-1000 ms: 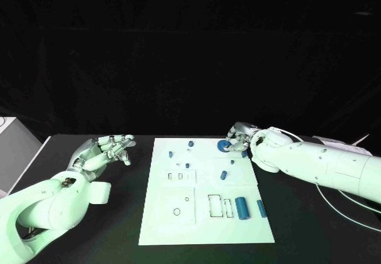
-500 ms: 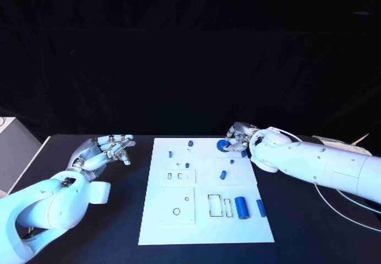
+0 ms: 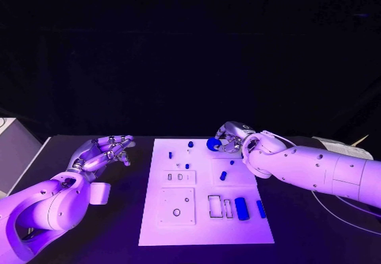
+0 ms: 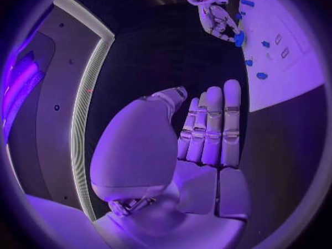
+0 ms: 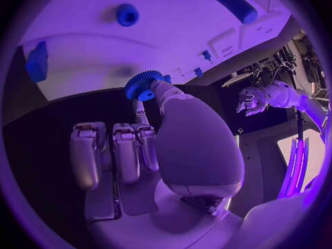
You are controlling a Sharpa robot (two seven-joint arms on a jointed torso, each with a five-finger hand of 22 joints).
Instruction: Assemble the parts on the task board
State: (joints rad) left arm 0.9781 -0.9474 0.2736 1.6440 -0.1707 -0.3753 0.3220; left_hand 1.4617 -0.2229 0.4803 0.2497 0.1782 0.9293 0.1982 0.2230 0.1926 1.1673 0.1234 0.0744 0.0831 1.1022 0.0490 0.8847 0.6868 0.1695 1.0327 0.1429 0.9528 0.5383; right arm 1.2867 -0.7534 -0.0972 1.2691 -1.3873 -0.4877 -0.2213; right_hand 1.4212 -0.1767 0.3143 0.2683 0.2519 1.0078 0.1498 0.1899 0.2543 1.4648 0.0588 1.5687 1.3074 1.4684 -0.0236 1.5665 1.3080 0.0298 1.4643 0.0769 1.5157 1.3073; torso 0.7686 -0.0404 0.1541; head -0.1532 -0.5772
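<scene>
The left hand (image 3: 103, 153) lay at about nine o'clock in the head view, palm up, holding nothing, its fingers (image 4: 214, 124) straight and side by side. The left arm ran back toward seven o'clock. The right hand (image 3: 228, 139) sat near three o'clock, pinching a small blue gear (image 3: 213, 144) between thumb and finger; its arm stretched away toward four o'clock.

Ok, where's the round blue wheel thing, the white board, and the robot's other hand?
blue gear (image 3: 213, 144): head view, on its round face, pinched by the right hand (image 3: 228, 137).
task board (image 3: 205, 228): head view, bare near end.
left hand (image 3: 103, 152): head view, on the palm.
</scene>
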